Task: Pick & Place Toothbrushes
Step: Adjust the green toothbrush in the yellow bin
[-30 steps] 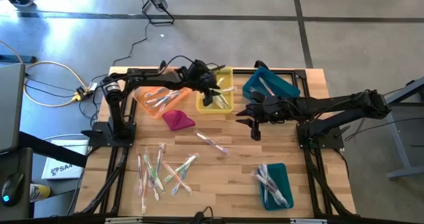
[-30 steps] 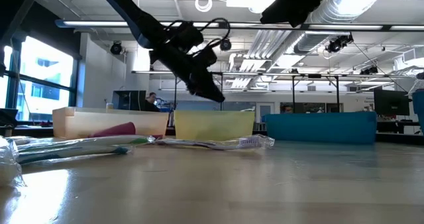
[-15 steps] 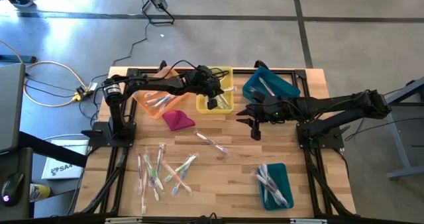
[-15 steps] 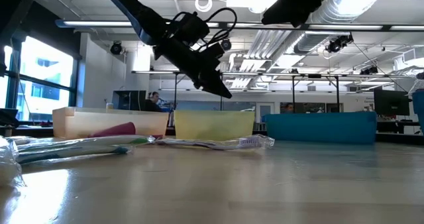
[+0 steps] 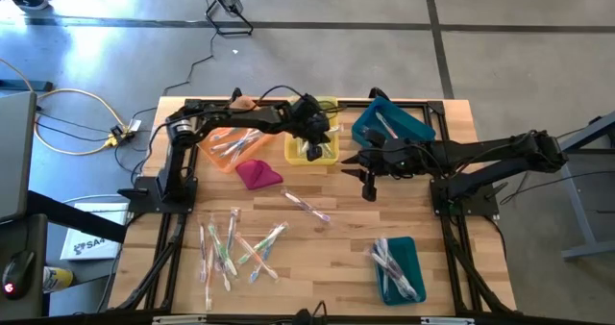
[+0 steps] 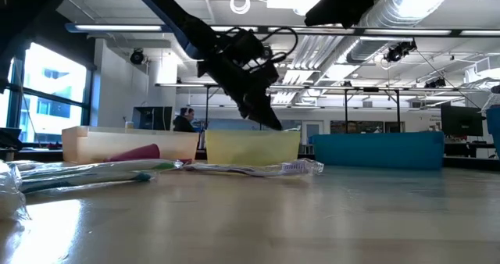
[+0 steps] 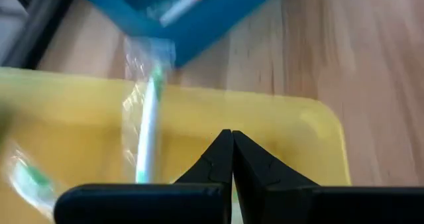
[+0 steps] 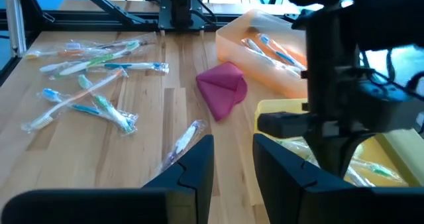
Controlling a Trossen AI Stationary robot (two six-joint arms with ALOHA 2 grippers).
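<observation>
This is a robotics lab set up in a large open-plan industrial hall. A wooden tabletop (image 5: 346, 238) on a black metal frame stands on a bare concrete floor (image 5: 317, 61), with loose cables (image 5: 67, 109) running across it to the rig. Behind the table, the low view shows exposed ceiling ducts (image 6: 391, 14), strip lights, big windows (image 6: 43, 84), monitors (image 6: 461, 123) and a person seated at a desk (image 6: 184, 121).

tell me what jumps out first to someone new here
The left gripper reaches over the yellow bin at the table's far side, jaws shut. Bright orange bin and magenta cloth sit beside it, and a scatter of wrapped toothbrushes covers the near left of the table.
</observation>
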